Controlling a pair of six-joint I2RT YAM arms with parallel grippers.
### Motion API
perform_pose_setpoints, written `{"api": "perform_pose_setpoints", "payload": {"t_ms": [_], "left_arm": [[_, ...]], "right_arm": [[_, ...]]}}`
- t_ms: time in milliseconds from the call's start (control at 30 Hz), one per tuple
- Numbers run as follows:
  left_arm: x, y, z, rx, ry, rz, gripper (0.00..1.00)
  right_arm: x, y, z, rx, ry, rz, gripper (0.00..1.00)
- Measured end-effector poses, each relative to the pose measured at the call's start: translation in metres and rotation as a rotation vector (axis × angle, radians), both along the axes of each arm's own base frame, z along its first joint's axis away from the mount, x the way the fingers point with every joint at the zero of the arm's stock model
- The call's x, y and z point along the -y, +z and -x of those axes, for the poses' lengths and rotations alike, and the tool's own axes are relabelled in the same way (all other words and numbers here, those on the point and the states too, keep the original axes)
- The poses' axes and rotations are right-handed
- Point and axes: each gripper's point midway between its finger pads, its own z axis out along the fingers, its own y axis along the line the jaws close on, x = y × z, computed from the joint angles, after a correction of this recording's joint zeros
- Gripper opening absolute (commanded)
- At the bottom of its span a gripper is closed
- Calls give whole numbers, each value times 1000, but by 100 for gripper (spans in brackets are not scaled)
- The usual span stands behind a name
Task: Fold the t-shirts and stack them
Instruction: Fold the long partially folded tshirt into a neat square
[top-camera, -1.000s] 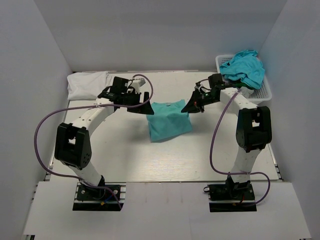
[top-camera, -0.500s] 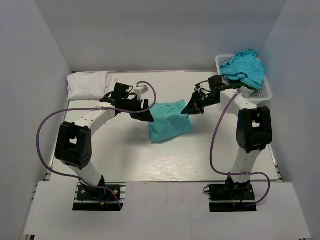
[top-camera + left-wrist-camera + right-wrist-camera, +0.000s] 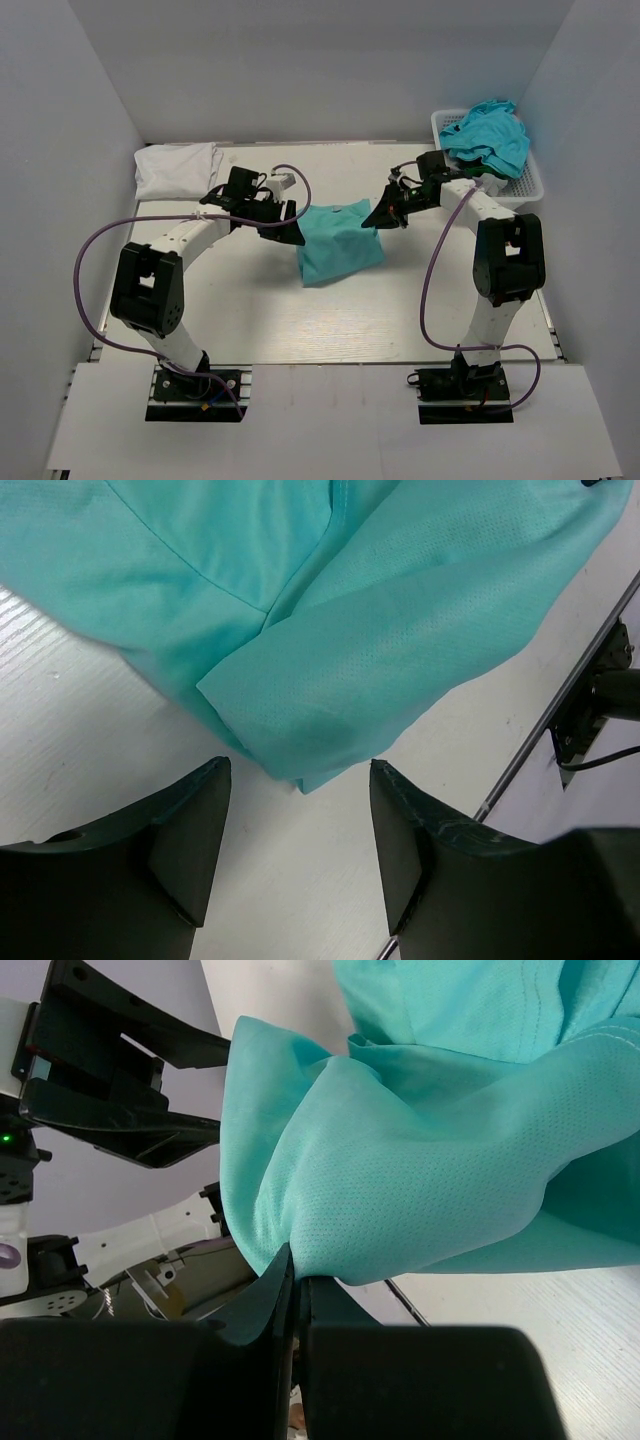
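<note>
Two arms are on the same mint-green t-shirt (image 3: 340,245) from the overhead view. It sits roughly mid-table, partly folded, with the left gripper (image 3: 288,232) at its left edge and the right gripper (image 3: 385,215) at its far right corner. A white t-shirt (image 3: 178,168) lies flat in the far left corner, which I'd guess is where the stack starts. The turquoise t-shirts (image 3: 488,135) are heaped in the basket (image 3: 530,185) at far right, so they look like the ones waiting their turn. On the left wrist cam, the left gripper (image 3: 298,775) is spread wide with nothing in it. A folded corner of the mint-green t-shirt (image 3: 400,630) hangs above the table (image 3: 100,730) just ahead of the gap, so it looks lined up to take that corner. On the right wrist cam, the right gripper (image 3: 295,1270) is pinched tight on a bunch of the mint-green t-shirt (image 3: 420,1190), and the cloth drapes away from the pinch. My read is that it's holding that side up so both edges can be carried over together once the left side has a grip.
</note>
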Motion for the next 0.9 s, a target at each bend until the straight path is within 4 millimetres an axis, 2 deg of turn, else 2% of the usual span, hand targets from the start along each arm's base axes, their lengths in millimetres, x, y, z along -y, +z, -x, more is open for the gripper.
{"api": "perform_pose_setpoints", "payload": {"t_ms": [433, 533, 567, 633, 667, 733, 900], "left_arm": [[18, 14, 6, 13, -72, 117, 62], [17, 12, 7, 4, -70, 109, 52], [16, 11, 7, 2, -69, 105, 42], [16, 11, 8, -2, -65, 102, 31], [16, 10, 8, -2, -65, 101, 16], [15, 10, 7, -4, -59, 98, 0], [14, 10, 3, -9, -19, 86, 0]], "right_arm": [[0, -1, 2, -2, 2, -7, 0], [0, 0, 1, 4, 3, -9, 0], [0, 0, 1, 5, 3, -9, 0], [-1, 0, 1, 8, 3, -10, 0], [-1, 0, 1, 9, 3, -11, 0], [-1, 0, 1, 8, 3, -11, 0], [-1, 1, 1, 12, 4, -14, 0]]}}
